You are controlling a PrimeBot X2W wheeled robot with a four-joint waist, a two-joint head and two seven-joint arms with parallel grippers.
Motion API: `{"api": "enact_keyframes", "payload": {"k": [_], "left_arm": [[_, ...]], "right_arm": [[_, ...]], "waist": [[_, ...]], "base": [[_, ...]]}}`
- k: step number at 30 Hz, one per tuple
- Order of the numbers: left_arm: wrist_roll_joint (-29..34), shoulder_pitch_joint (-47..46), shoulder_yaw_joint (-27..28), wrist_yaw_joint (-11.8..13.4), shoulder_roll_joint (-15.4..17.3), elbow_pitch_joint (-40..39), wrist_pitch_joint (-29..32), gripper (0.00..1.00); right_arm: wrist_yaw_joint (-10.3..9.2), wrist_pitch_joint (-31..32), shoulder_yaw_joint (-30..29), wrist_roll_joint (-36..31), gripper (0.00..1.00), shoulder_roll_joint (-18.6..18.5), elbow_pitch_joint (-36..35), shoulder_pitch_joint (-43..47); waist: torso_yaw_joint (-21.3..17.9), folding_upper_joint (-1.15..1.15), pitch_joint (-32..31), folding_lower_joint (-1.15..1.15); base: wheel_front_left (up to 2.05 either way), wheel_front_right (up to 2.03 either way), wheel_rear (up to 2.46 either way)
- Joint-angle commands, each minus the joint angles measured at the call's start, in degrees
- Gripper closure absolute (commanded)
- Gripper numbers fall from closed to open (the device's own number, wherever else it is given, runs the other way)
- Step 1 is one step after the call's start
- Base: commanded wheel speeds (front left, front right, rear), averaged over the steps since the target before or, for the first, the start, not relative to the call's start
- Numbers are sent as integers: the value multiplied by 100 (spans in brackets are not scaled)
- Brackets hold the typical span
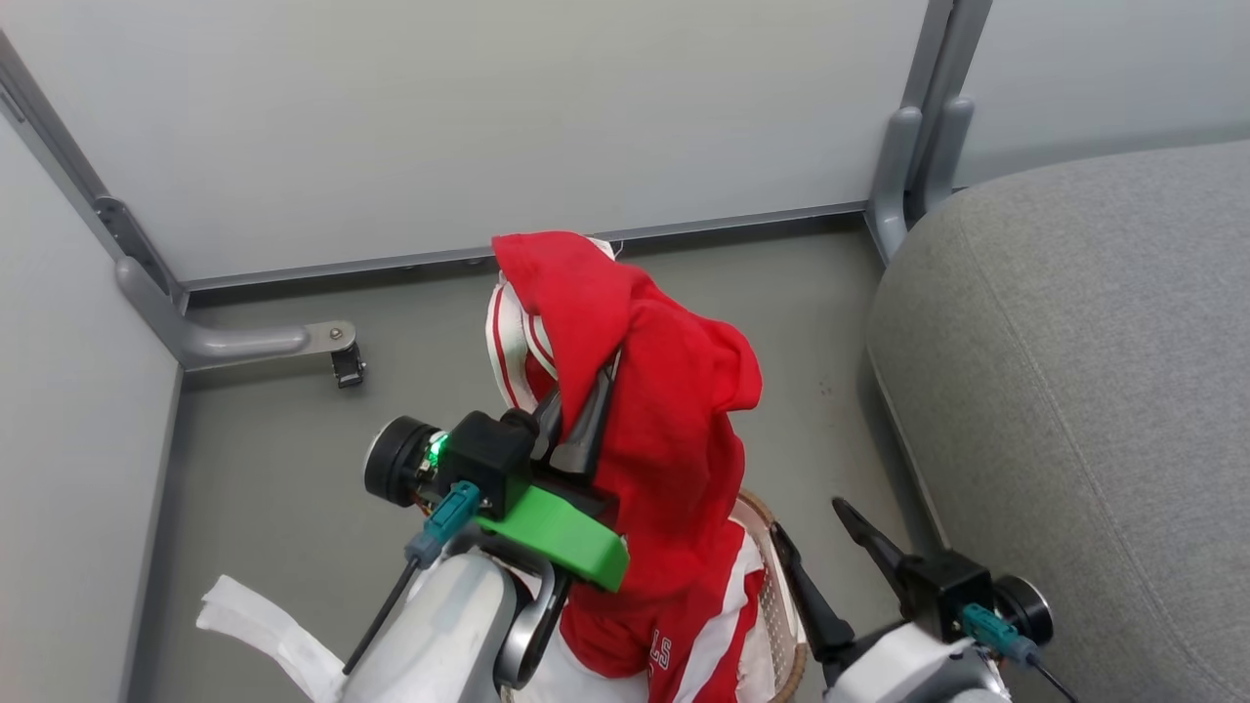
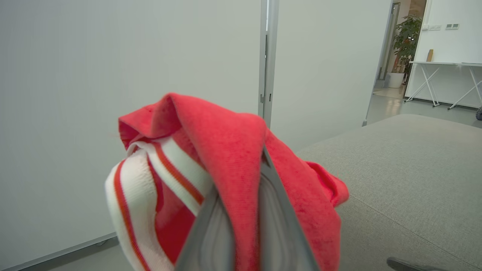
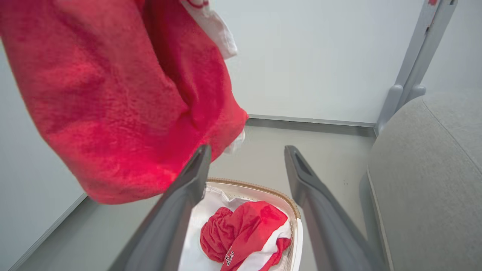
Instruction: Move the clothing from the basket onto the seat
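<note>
Two garments: one lifted garment (image 1: 664, 391), red with a white striped band, hangs above the basket (image 3: 256, 186); a second garment (image 3: 248, 226) lies bunched inside the basket on the white liner (image 3: 199, 222).
Left gripper (image 1: 581, 395): fingers clamped on a fold of the lifted garment, with cloth draped over both sides.
Right gripper (image 1: 811, 519): fingers spread and holding nothing, low between the basket's rim and the seat (image 1: 1074, 391).
Seat: its rounded edge is near the basket, on the robot's right.
Handling: judged light, soft and limp; it will sag and swing in transit.
Hold point: a gathered fold, as now, appears adequate; the ribbed striped band looks firmer.
Risk: the hanging end may catch on the basket's rim.
</note>
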Motion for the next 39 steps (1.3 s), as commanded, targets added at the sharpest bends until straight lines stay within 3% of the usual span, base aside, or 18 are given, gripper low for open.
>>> {"api": "enact_keyframes", "payload": {"k": [1,11,22,23,24,25,26,34,35,36,37,39], "left_arm": [[-66,-82,-27,37,17,-19,-5,100],[-216,-240,-313,76,16,-14,-4,100],[-431,-353,-646,163,16,-80,-5,100],[-450,-352,-664,167,16,-80,-5,100],[-467,-351,-676,168,16,-76,-5,100],[-478,-354,-688,174,16,-73,-5,100],[-487,-360,-701,178,16,-72,-5,100],[-389,-391,-702,211,15,-47,-4,98],[-386,-384,-680,218,16,-52,-4,42],[-370,-368,-676,209,16,-23,-4,5],[-338,-368,-657,207,15,-36,-4,0],[-287,-333,-615,202,17,-22,-4,0]], "right_arm": [[-2,-25,148,60,0,-61,-76,-187],[-3,-19,1325,411,0,-281,4,-1280],[-3,-19,1760,553,0,-214,364,-1968],[-3,-18,1765,564,7,-207,377,-1986],[-3,-19,1779,577,51,-202,393,-2000],[-3,-19,1785,592,70,-197,402,-2026],[-3,-18,1787,608,100,-191,402,-2049],[-3,-19,1731,684,100,-213,226,-1972],[-3,-19,1709,680,100,-225,207,-1933],[-3,-18,1692,666,100,-236,193,-1912],[-3,-19,1667,656,100,-243,179,-1892],[-3,-19,1605,619,100,-241,127,-1835]], "waist": [[12,0,18,0],[204,0,174,0],[478,0,328,0],[493,0,337,0],[504,0,344,0],[514,0,353,0],[519,0,363,0],[419,0,433,0],[383,0,440,0],[342,0,445,0],[300,0,455,0],[165,0,472,0]], "base": [[0,0,0],[0,0,0],[0,0,0],[0,0,0],[0,0,0],[0,0,0],[0,0,0],[0,0,0],[0,0,0],[0,0,0],[0,0,0],[0,0,0]]}}
